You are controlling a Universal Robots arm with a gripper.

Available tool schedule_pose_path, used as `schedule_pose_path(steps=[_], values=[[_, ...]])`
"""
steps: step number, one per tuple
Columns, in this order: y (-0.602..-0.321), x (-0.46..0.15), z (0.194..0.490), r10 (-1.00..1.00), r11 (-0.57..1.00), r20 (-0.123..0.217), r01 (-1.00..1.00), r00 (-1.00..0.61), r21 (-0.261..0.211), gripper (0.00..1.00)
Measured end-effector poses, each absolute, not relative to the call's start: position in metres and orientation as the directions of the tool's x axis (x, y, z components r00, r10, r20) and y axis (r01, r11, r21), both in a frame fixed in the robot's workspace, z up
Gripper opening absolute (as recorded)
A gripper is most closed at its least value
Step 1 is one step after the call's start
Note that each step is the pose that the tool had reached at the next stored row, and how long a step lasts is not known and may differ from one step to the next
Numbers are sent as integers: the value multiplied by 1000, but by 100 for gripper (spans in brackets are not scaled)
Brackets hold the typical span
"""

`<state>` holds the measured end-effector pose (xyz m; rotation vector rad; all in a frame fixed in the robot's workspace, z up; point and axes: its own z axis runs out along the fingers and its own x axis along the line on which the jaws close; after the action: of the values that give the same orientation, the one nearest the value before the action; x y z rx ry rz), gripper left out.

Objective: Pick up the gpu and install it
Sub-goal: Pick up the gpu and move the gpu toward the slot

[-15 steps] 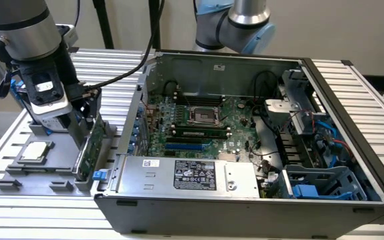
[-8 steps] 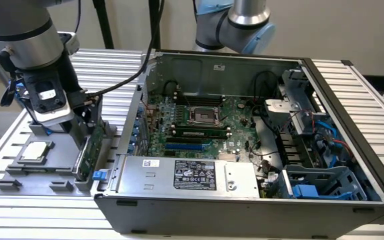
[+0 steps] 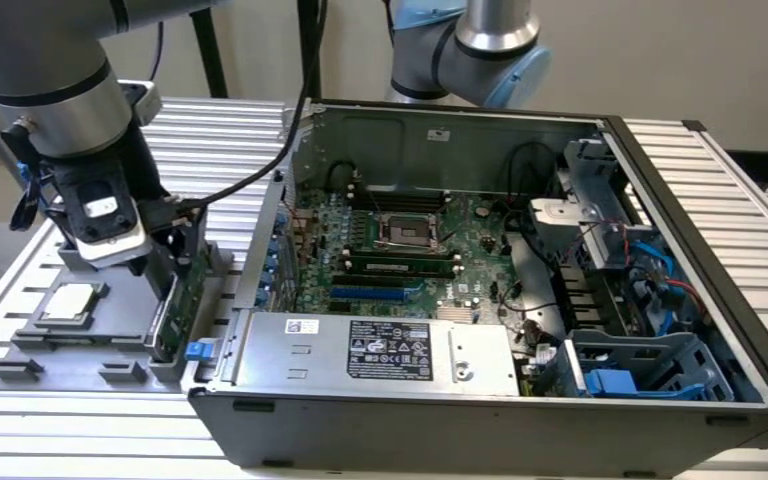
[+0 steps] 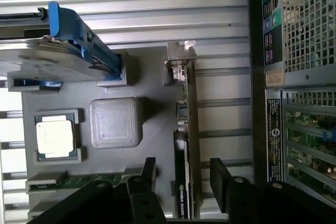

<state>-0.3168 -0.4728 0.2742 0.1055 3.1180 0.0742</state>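
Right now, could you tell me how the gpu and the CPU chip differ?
The gpu stands on edge in the grey holder; the CPU chip lies flat in a recess. The gpu is long and thin; the CPU chip is small and square. The gripper has its open fingers either side of the gpu; the CPU chip sits apart from them. Both rest on that holder.
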Motion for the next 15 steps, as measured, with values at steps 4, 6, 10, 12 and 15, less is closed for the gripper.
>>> schedule_pose_path(steps=[4,6,10,12,15], values=[[-474,-317,267,68,997,-21,67,-997,48,54],[-475,-317,263,68,997,-22,67,-997,48,54],[-475,-317,256,70,996,-23,69,-997,48,54],[-475,-318,252,74,996,-24,73,-997,48,54],[-475,-320,247,80,996,-27,79,-996,49,54]])
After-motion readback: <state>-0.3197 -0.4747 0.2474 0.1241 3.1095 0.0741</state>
